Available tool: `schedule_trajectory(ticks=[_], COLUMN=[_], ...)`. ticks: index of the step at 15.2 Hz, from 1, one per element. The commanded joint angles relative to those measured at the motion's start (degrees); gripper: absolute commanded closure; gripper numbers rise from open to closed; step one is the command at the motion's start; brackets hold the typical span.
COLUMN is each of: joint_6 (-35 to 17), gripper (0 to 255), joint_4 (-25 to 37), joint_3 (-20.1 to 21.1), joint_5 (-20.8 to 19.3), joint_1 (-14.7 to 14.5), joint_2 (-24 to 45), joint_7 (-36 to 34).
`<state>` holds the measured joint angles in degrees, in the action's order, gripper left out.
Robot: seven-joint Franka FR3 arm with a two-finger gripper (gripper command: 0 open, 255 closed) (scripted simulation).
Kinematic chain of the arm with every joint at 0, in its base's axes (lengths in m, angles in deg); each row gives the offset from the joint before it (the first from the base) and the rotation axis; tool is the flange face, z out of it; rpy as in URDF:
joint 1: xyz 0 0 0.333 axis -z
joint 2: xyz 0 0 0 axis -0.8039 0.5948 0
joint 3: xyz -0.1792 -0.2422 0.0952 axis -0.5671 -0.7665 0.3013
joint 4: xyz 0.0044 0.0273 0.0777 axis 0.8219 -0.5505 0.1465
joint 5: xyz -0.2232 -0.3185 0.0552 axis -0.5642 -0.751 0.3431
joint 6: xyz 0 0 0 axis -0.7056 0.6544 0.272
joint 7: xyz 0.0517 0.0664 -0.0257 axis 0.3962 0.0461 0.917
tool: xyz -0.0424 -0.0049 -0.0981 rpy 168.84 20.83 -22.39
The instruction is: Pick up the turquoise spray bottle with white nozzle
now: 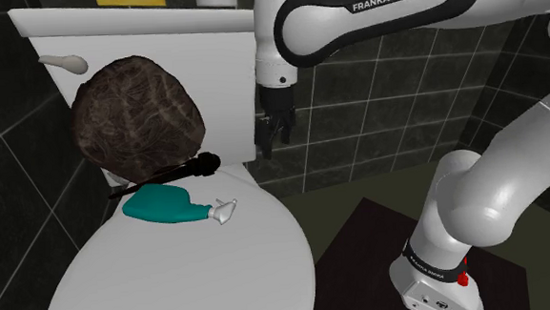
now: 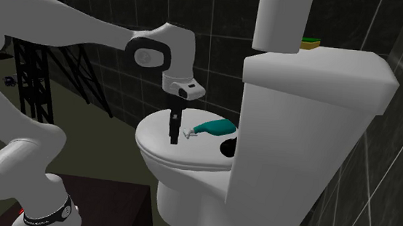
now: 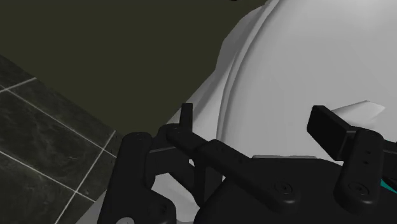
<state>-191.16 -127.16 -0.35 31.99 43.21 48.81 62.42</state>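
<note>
Tool [image 1: 272,140]: open, its two black fingers apart with nothing between them; it hangs pointing down over the toilet lid, off the bottle's nozzle end and not touching it.
Spray bottle [image 1: 166,207]: turquoise body lying on its side on the closed lid, with the white nozzle [image 1: 225,212] toward the shoulder view's right.
Toilet lid [image 1: 221,271]: white, closed, carrying the bottle.
Brown lump [image 1: 138,117]: rough, dark and rounded, at the back of the lid against the tank, just behind the bottle.
Black stick [image 1: 203,165]: bushy head, lying along the bottle's far edge below the lump.
Tank [image 1: 163,44]: white, flush lever [image 1: 64,61] on its front, green and yellow sponge [image 2: 311,42] on top.
Stand [image 1: 364,260]: dark box on the floor beside the toilet.
</note>
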Motion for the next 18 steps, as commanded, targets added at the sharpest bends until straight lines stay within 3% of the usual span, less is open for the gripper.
schedule_trajectory(ticks=[1, 9, 18], joint_6=[-2.32, -7.88, -10.73], gripper=[0, 0, 0], joint_4=[1.51, 10.77, 23.01], joint_3=[1.32, 6.38, 10.68], joint_5=[0.39, -0.14, -3.81], joint_1=[-0.96, -4.48, -8.64], joint_2=[3.35, 16.38, 30.05], joint_7=[-0.13, -1.32, -3.37])
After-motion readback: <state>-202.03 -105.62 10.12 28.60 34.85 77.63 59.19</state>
